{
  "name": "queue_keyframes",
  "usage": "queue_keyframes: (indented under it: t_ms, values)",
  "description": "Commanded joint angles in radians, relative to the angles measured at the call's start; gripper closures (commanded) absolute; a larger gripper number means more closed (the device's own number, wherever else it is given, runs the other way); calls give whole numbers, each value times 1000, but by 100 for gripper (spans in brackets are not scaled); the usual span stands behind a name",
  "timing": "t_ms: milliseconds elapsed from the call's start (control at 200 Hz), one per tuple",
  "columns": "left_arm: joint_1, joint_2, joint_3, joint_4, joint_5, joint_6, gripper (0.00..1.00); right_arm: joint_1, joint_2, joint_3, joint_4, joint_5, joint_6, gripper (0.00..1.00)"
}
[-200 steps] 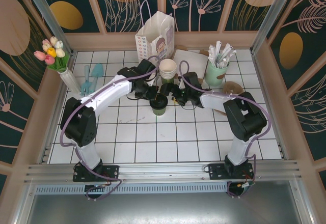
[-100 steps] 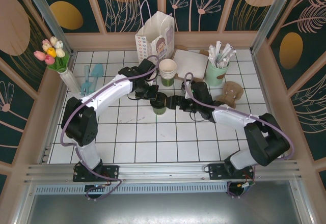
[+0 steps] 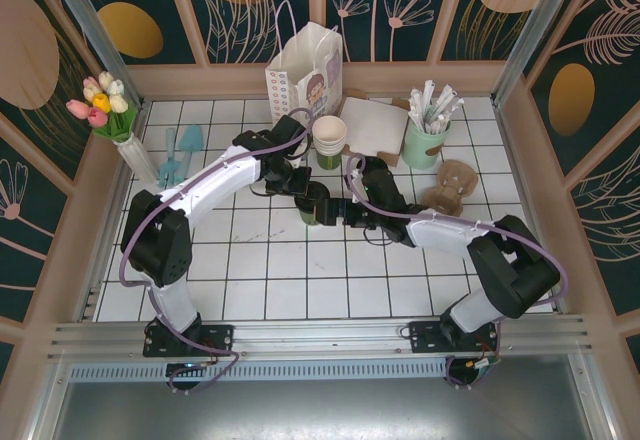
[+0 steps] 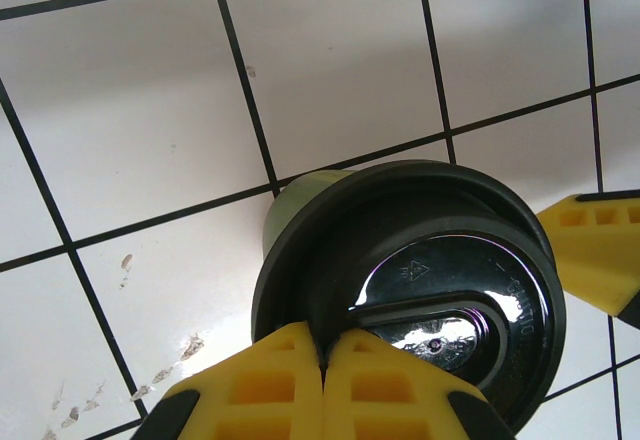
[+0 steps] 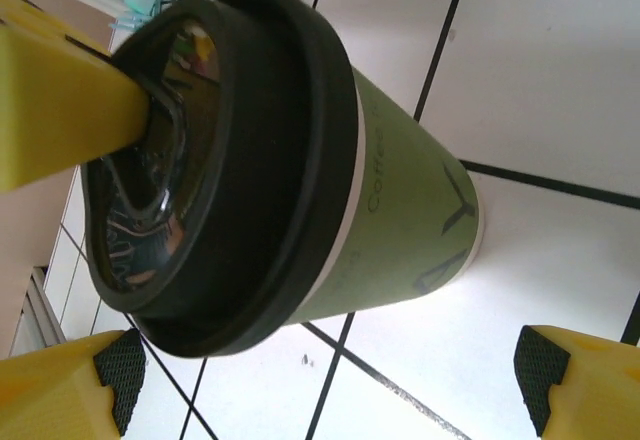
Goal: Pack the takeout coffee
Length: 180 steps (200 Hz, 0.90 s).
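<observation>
The takeout coffee (image 5: 400, 210) sits inside the wide right hand (image 5: 335, 385) — closed left hand (image 4: 322, 355) atop.

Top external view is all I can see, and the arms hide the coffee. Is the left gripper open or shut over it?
Observer: Shut. In the left wrist view the left gripper has its fingers pressed together, tips on the black lid of the takeout coffee.
Operator: And the right gripper?
Observer: Open. The right wrist view shows the right gripper with its fingers spread. The cup stands between them and the pads are apart from its wall.
Operator: Any print on the cup?
Observer: Yes, the word Coffee runs along its green wall, just under the lid.
</observation>
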Motion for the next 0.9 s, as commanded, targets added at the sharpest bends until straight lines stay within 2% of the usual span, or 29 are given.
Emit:
queue_keyframes:
  t_ms: [0,405,671,766,896]
  values:
    - [-6,53,-20,-26,-6,-8,100,7,10,13,99,39,32,3]
    - [-5,62,-42,-16,18,0,100,19,95,-14,26,91,6,4]
    - [-6,59,-53,-10,13,-9,100,27,80,-63,2,170,-8,4]
    - [-6,60,-49,-11,10,-10,100,33,80,-61,-18,224,-1,4]
    - [-6,62,-56,-11,11,-9,100,71,59,-76,-38,387,-2,4]
